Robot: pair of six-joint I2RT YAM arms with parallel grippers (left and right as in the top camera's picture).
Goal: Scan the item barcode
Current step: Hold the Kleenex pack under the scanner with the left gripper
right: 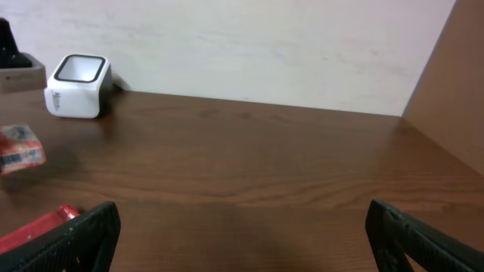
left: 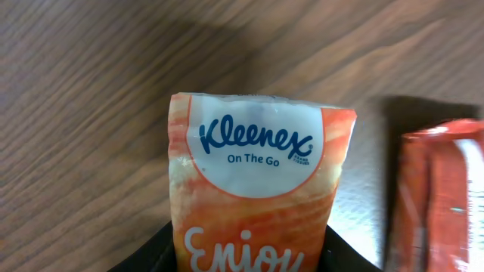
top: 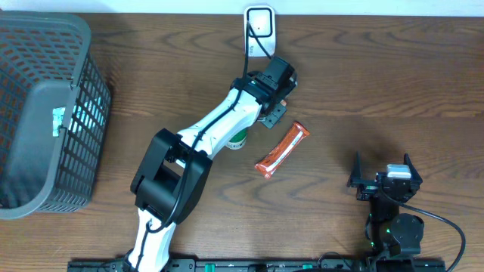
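Observation:
An orange and white Kleenex tissue pack (left: 257, 181) fills the left wrist view, label side toward the camera, no barcode showing on that face. My left gripper (left: 253, 255) is shut on its lower end, with a black finger on each side. Seen from overhead, this gripper (top: 277, 103) hovers just below the white scanner (top: 259, 30) at the table's far edge, and only a sliver of the pack (top: 286, 97) shows. My right gripper (right: 242, 234) stands open and empty near the front right (top: 384, 181). The scanner (right: 76, 87) and the held pack (right: 19, 147) also appear far left in the right wrist view.
A red-orange snack bar (top: 282, 149) lies mid-table, its wrapper (left: 442, 196) close to the right of the pack. A small green and white container (top: 238, 140) sits under the left arm. A dark grey basket (top: 41, 113) stands at the left.

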